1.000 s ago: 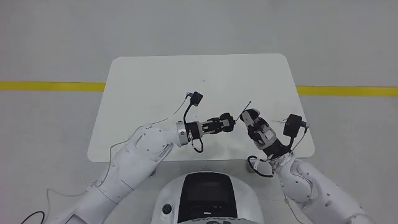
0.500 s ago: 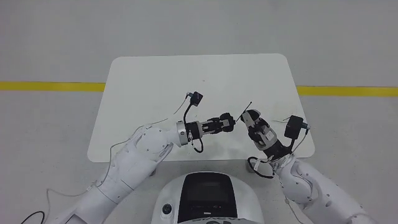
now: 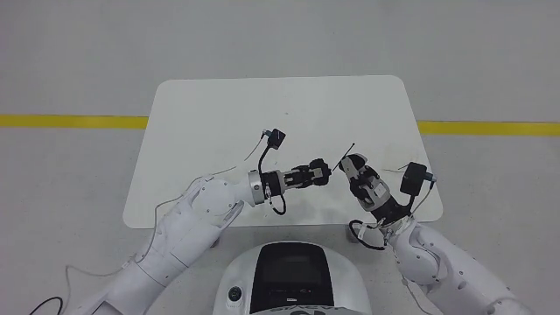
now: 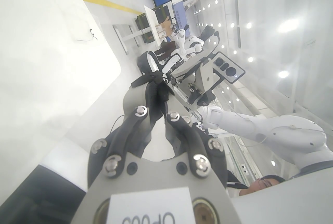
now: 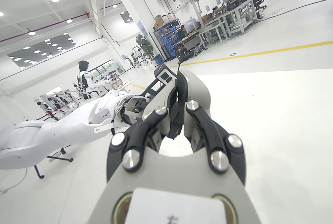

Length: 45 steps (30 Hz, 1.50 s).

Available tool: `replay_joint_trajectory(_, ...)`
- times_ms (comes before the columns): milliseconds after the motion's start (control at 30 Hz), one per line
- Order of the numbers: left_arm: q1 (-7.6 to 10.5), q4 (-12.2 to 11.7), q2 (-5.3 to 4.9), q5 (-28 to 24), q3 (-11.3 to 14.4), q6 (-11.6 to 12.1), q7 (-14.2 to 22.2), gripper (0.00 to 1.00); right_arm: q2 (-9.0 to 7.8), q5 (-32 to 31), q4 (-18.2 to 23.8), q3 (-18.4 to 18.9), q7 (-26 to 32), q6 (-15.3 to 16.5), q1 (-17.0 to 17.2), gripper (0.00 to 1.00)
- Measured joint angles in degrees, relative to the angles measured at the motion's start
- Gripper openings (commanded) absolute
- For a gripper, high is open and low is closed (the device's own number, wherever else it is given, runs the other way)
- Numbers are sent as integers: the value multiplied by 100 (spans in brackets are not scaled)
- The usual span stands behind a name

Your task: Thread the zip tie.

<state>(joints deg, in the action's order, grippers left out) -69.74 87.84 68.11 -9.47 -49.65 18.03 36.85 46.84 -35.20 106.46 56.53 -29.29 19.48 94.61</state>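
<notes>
While our left gripper (image 3: 321, 173) hangs over the near part of the table (image 3: 219, 114) with its fingers pressed narrow on something dark we cannot make out, our right gripper (image 3: 346, 165) sits just beside it, pinched tight on the zip tie (image 5: 178, 64), whose thin tail pokes out past the fingertips. We judge the risk to lie in that free tail. It looks springy, so a slightly skewed approach could make it glance off or bend aside, and a loose pinch would let it slide back.

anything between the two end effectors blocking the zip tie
Nothing visible does: the left end effector and right end effector sit tip to tip above the table, zip tie held in the right.
</notes>
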Motion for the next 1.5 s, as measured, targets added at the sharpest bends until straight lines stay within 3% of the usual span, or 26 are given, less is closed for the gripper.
replay_joint_trajectory(1500, 0, 0, 0, 0, 0, 0, 0, 0, -18, -71, -155, -214, -149, 0, -222, 0)
